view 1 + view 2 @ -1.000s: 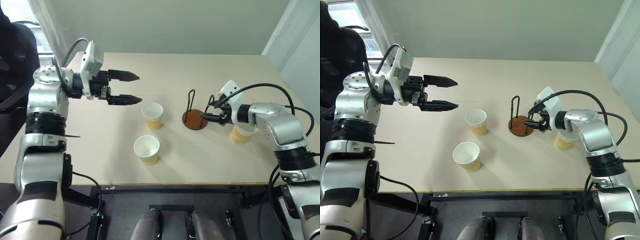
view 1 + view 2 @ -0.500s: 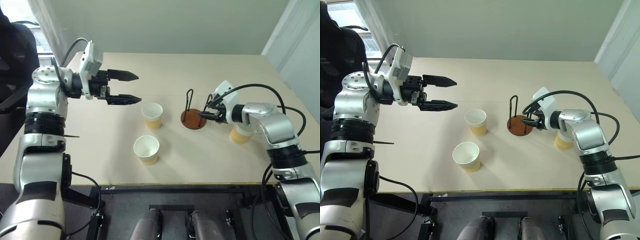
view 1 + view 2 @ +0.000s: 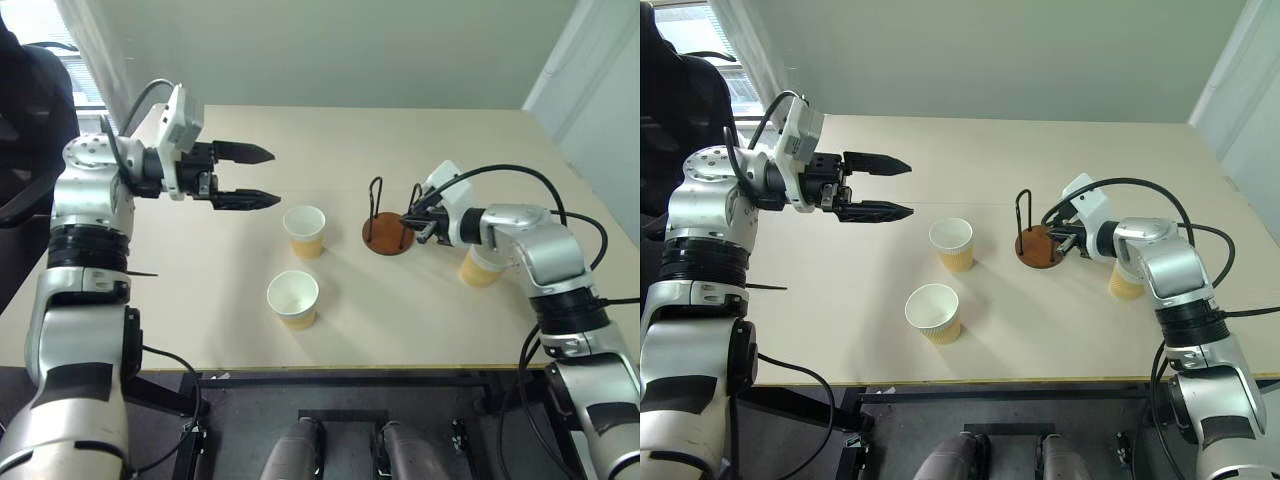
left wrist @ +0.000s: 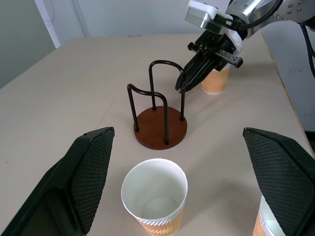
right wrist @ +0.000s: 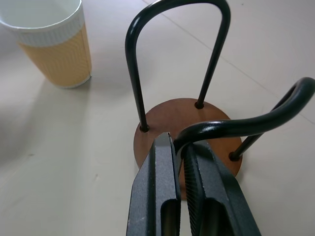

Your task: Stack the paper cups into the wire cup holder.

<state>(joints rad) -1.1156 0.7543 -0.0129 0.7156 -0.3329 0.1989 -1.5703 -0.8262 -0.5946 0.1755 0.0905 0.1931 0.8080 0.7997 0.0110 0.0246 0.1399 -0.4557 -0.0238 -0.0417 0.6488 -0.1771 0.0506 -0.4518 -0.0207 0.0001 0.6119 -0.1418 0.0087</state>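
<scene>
The wire cup holder [image 3: 387, 236], a reddish-brown disc with black wire loops, stands right of the table's middle. My right gripper [image 3: 409, 221] is shut on one of its wire loops [image 5: 231, 126], with the fingers [image 5: 162, 177] pinched around the wire. Three paper cups stand upright with their mouths up. One cup [image 3: 304, 230] is just left of the holder and a second cup [image 3: 293, 298] is nearer the front edge. The third cup [image 3: 480, 268] is partly hidden behind my right forearm. My left gripper [image 3: 272, 177] hovers open above the table, left of the cups, holding nothing.
The beige table [image 3: 320, 130] is bare at the back and on the far left. A dark chair [image 3: 30, 110] stands off the table's left side. The table's front edge [image 3: 380, 366] runs just past the nearest cup.
My right gripper's fingers have closed onto the holder's wire loop. The left arm and the cups have kept their places, but the holder has shifted slightly.
</scene>
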